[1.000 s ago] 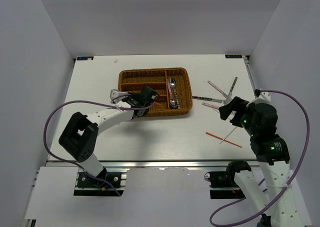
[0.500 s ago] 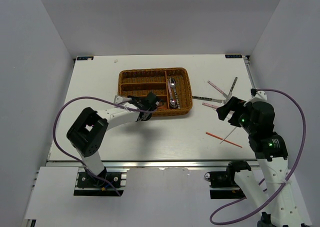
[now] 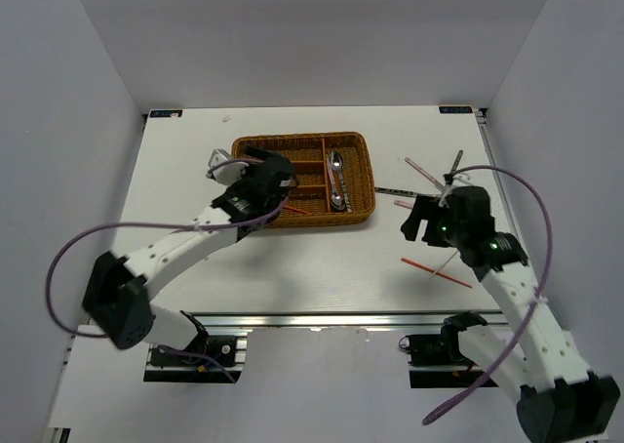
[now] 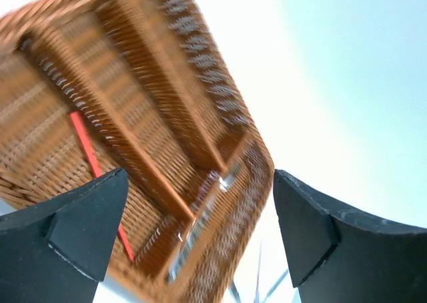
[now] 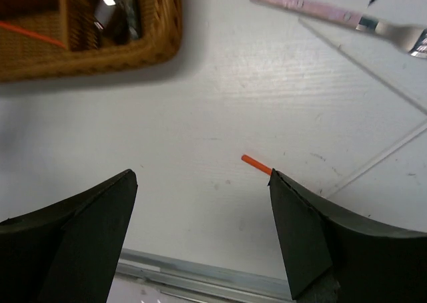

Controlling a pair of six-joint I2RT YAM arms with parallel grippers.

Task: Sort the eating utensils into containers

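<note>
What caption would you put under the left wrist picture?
Open left pincer hovering over the wicker tray, a red chopstick lying in one slot.

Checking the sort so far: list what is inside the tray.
In the tray, two spoons lie in the right-end slot and one red chopstick in the near long slot. The left arm covers the left part, so anything under it is hidden.

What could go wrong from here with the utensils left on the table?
1. The loose red chopstick crosses a white chopstick; the open right hand closing on one may drag or flick the other.
2. Both lie thin and flat on the table, so a grasp could slip.
3. The open left hand is high over the tray; a low move might nudge it or the sorted red chopstick.
</note>
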